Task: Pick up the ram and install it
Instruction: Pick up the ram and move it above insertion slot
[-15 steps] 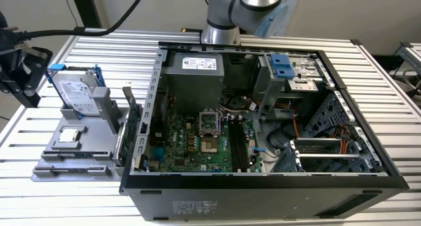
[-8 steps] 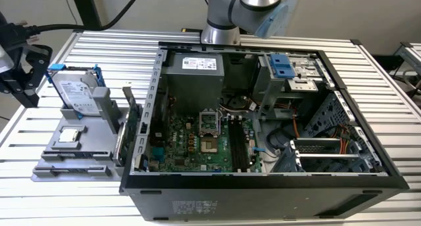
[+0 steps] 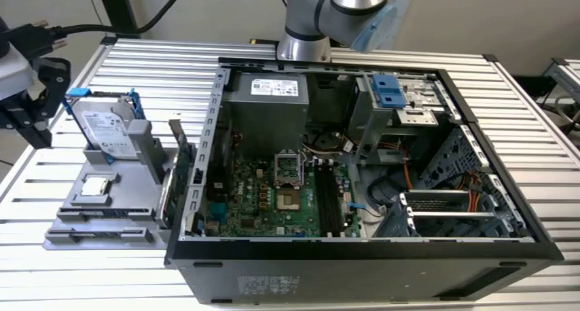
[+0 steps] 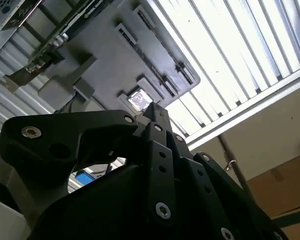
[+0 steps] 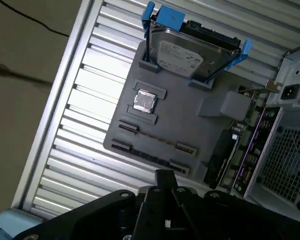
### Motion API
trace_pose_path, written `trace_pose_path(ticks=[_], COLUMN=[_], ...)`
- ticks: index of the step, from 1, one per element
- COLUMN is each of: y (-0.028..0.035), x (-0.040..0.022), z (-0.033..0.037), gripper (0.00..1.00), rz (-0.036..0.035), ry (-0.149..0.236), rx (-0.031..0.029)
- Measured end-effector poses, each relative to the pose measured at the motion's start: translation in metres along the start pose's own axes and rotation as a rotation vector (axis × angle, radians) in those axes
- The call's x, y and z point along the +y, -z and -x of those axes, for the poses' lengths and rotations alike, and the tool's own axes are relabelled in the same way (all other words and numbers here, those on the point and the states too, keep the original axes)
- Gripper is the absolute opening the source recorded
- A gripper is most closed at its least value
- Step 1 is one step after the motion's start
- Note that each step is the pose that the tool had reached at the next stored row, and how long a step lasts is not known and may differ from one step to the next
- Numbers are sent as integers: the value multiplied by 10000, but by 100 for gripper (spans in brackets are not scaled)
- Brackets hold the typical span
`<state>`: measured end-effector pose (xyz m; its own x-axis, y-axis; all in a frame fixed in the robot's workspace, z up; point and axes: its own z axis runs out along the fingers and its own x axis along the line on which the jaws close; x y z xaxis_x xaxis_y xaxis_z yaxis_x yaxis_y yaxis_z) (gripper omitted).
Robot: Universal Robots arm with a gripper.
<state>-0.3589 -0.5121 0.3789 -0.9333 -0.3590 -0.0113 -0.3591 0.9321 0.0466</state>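
The ram (image 5: 157, 139) is a thin dark stick standing on edge in a slot of the grey holder (image 5: 190, 125), between the silver chip (image 5: 144, 101) and the holder's near edge. My black gripper (image 3: 38, 140) hangs at the exterior view's far left, above and beside the holder (image 3: 64, 223), touching nothing. In both wrist views its linkages converge on a single tip (image 5: 165, 174) (image 4: 154, 111), shut and holding nothing. The black motherboard slots (image 3: 328, 202) lie empty inside the open computer case (image 3: 363, 246).
The holder also carries a hard drive in a blue frame (image 3: 100, 124), the silver chip (image 3: 95, 187) and a taller green expansion card (image 3: 181, 161) against the case wall. The arm's base (image 3: 303, 46) stands behind the case. The slatted table's edge (image 5: 55, 120) runs close by the holder.
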Motion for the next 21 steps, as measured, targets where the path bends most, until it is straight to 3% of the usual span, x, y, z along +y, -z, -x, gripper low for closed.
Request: trace_pose_path(ticks=[21], y=[0], x=[4], z=[-10], gripper=[0], rz=[31], ry=[3406], rx=[161])
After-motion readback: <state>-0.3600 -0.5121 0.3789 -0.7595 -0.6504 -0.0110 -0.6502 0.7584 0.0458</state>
